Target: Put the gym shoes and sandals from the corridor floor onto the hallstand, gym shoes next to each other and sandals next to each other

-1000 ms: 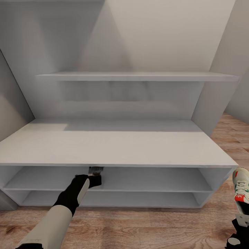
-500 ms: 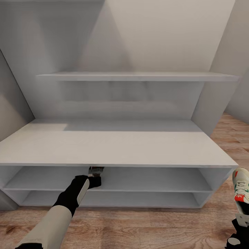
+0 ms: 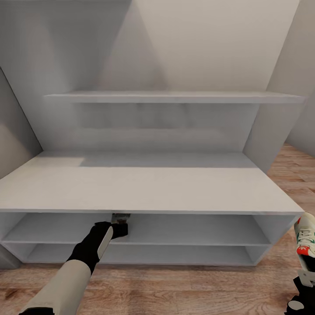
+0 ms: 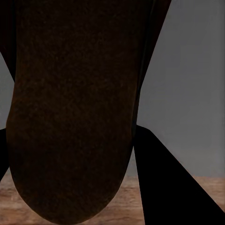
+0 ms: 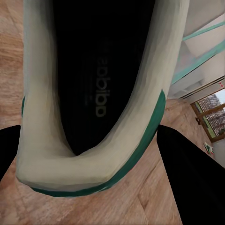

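Sandal (image 4: 70, 108): I had it clamped in the left gripper (image 3: 121, 223), which sat just under the front edge of the hallstand's (image 3: 144, 188) top board, at the mouth of the upper open shelf.
Gym shoe (image 3: 305, 238): I had it held by the right gripper (image 5: 93, 154) off the hallstand's right end, above the corridor floor (image 3: 183, 288), heel end between the dark fingers (image 5: 192, 178).
Step in hand: shelving the sandal, by my reading.
How I would do it well: push in level and deep past the shelf's front edge, set the sole flat on the board, then let go; leave room alongside for its mate.
Sandal material: dark brown, matte and finely grained in the left wrist view, with a rounded end.
Gym shoe material: off-white upper, green band, dark insole with lettering.
Hallstand: pale grey-white, flat, smooth boards.
Floor: light brown wood-grain planks.
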Controlling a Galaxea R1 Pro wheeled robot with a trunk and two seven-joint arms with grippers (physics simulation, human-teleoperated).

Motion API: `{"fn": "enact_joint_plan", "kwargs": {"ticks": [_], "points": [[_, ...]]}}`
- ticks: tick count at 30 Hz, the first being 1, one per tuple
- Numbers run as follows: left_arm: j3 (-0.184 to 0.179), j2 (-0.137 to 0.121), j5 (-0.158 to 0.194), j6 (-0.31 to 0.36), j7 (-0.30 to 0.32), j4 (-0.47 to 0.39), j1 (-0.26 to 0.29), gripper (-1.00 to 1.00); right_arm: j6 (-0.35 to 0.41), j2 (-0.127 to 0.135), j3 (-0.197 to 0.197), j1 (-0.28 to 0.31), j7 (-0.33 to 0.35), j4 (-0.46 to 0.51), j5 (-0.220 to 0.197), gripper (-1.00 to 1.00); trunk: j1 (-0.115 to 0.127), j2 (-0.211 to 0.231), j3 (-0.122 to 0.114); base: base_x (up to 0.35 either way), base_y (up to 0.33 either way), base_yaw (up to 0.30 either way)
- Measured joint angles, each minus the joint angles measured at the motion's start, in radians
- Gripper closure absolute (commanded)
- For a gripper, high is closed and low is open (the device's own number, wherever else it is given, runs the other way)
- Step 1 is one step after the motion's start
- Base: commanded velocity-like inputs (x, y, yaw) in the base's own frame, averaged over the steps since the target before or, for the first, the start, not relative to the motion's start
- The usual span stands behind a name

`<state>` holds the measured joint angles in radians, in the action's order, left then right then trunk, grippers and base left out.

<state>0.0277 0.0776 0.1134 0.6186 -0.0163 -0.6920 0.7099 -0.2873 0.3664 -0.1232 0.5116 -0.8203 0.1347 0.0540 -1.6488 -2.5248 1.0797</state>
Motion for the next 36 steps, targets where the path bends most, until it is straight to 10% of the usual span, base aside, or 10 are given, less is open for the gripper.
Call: {"fn": "enact_joint_plan", "kwargs": {"ticks": [36], "points": [[0.0, 0.0, 0.0, 0.0, 0.0, 0.0, 0.0, 1.0, 0.0, 0.041, 0.004, 0.0, -0.003, 0.0, 0.001, 1.0, 0.0, 0.0, 0.0, 0.0, 0.0, 0.0]]}}
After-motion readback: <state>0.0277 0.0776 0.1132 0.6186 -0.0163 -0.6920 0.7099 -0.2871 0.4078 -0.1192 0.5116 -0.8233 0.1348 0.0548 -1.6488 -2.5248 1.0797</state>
